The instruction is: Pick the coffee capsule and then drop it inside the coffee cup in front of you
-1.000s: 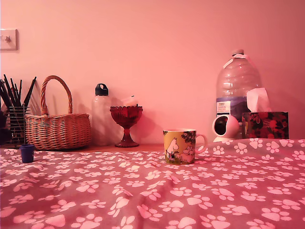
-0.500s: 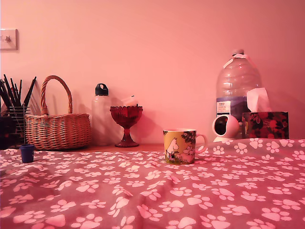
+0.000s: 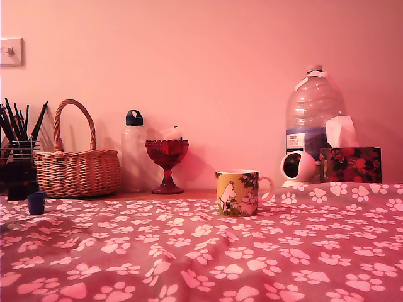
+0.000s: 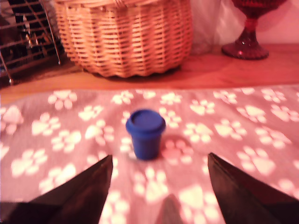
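- The gripper (image 4: 159,182) is spread wide, nothing between its two dark fingers (image 4: 79,196); in the exterior view only a dark part of it shows at the far left edge of the table.
- The capsule (image 4: 145,133) stands upright on the paw-print cloth (image 3: 208,251), near the table's left edge in the exterior view, just ahead of the fingertips and centred between them, touching neither.
- Its top looks closed and flat; what is inside cannot be seen.
- The cup (image 3: 238,192) stands upright near the middle of the table, well apart from the capsule, handle toward the exterior view's right. Its inside is hidden from this angle.
- A wicker basket (image 4: 125,35) sits just beyond the capsule on bare wood at the back edge; its contents do not show.
- A wire holder (image 3: 19,160) beside the basket, at the back left corner, holds a bunch of dark pencils or brushes.
- A red goblet (image 3: 167,163) stands behind the cloth, between the basket and cup, with a white bottle (image 3: 133,151) behind it.
- Toward the back right corner: a white ball gadget (image 3: 297,168), a large clear water jug (image 3: 314,119) and a floral tissue box (image 3: 350,165) with a tissue sticking out.
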Robot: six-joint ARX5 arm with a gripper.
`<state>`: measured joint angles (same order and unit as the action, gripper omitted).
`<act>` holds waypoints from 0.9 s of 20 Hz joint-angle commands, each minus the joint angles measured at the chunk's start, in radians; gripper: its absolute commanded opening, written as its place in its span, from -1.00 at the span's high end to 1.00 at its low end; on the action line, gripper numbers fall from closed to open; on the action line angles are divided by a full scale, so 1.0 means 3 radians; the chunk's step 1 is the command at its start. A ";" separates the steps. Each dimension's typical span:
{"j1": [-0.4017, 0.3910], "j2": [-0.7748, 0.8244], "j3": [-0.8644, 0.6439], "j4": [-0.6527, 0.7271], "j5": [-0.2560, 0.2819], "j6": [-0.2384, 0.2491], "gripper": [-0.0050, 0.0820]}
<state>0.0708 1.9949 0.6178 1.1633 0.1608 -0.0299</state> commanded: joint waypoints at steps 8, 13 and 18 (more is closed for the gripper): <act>0.0004 0.0437 0.0551 -0.0252 0.0051 0.0057 -0.47; 0.0004 0.0610 0.0848 -0.0518 0.0062 0.0168 -0.47; 0.0006 0.0666 0.1053 -0.0720 0.0062 0.0251 -0.47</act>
<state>0.0711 2.1651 0.9207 0.9459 0.1783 0.0364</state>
